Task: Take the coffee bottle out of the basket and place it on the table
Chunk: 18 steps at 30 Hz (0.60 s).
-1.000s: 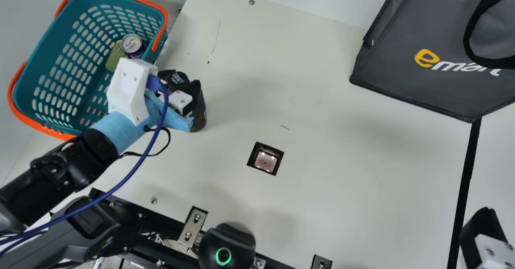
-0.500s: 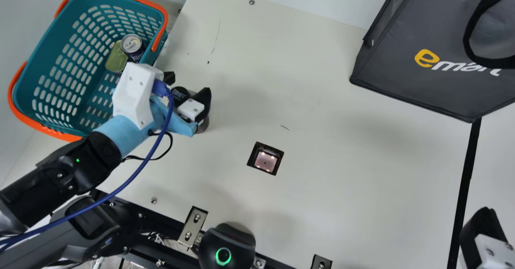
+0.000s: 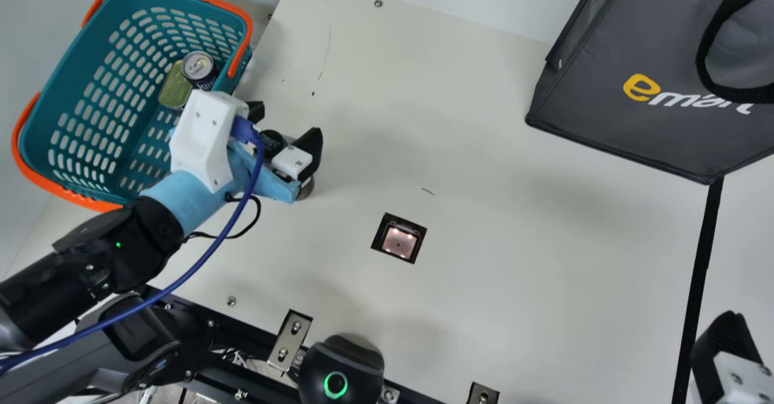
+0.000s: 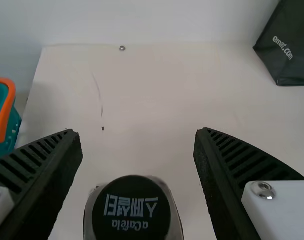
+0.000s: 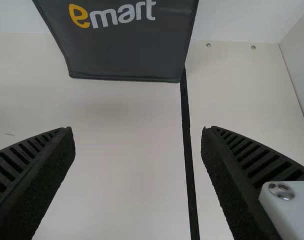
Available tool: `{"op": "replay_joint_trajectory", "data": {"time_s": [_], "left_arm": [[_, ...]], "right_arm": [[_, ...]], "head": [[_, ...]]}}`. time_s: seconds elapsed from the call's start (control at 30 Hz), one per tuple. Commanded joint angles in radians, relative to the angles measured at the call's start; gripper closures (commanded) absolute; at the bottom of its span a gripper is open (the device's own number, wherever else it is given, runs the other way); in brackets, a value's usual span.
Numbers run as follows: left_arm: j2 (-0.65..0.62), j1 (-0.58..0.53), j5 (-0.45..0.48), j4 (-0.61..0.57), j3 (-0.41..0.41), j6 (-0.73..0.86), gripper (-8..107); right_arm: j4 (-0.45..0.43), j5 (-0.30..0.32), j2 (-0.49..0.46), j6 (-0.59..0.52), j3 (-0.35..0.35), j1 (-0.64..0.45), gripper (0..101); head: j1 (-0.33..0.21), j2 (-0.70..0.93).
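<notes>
My left gripper [image 4: 139,132]: spread wide, gripping nothing. Coffee bottle [image 4: 131,215]: between jaws, upright on table [image 3: 484,210], beside basket [image 3: 60,77]. I expect stiff, slick wall, some weight; fill level unreadable from here. Any regrip: body, below cap [image 4: 130,200].

A black-capped coffee bottle [image 4: 131,204] stands upright on the cream table [image 3: 484,180], beside a teal, orange-handled basket [image 3: 77,68] at its left edge.
</notes>
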Motion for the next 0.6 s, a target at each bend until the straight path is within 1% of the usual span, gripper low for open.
{"op": "replay_joint_trajectory", "data": {"time_s": [0.0, 0.3, 0.57], "left_arm": [[0.002, -0.005, 0.012, 0.01, -0.012, -0.009, 9], [-0.002, -0.026, 0.057, 0.03, -0.062, -0.018, 9], [-0.014, -0.022, 0.082, -0.013, -0.1, 0.042, 9]], "right_arm": [[0.0, 0.0, 0.0, 0.0, 0.0, 0.0, 10], [0.0, 0.0, 0.0, 0.0, 0.0, 0.0, 10], [0.0, 0.0, 0.0, 0.0, 0.0, 0.0, 10]], "head": [[-0.026, 0.004], [-0.026, 0.004], [-0.026, 0.004]]}}
